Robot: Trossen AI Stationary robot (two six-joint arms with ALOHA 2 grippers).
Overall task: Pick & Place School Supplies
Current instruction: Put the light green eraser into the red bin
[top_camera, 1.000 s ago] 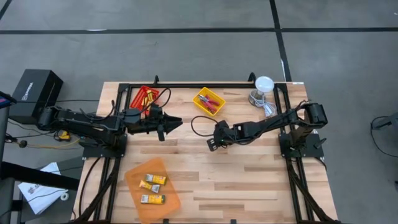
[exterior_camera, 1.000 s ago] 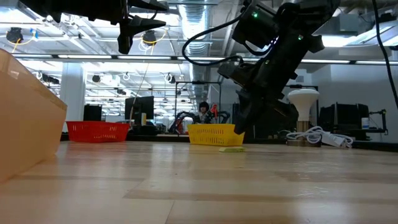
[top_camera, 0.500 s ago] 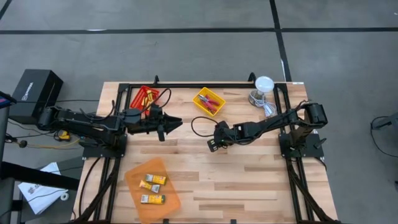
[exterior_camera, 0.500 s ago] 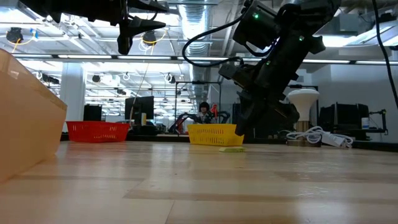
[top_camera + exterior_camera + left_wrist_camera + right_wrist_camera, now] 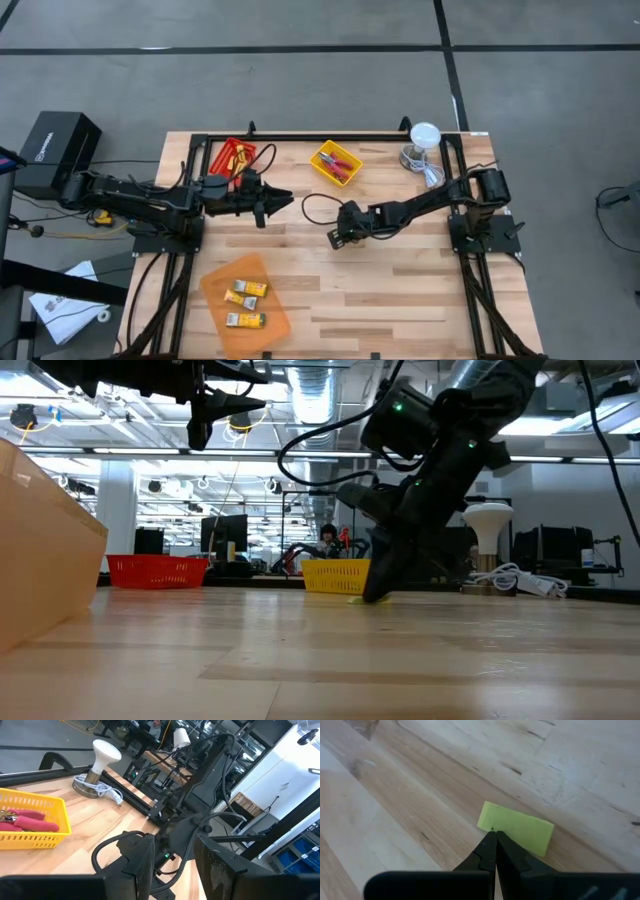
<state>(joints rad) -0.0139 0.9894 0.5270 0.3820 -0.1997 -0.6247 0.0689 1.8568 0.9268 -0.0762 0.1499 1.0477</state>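
— Trays and contents?
— Red tray [image 5: 233, 157] at the counter's [image 5: 400, 290] far edge: yellow sticks [image 5: 238, 155] inside. Yellow tray [image 5: 336, 163] just beside: red-handled tools [image 5: 341, 168]. Orange tray [image 5: 246, 294] at the near left: three yellow-and-white packs [image 5: 245, 289].
— And the hands?
— Right hand [image 5: 494, 836] pinched shut, tips down at the edge of a flat yellow-green slip [image 5: 517, 828] lying mid-counter; gripped nothing visibly. Left hand [image 5: 283, 196] hovered near the red tray, fingers [image 5: 215, 867] parted, empty.
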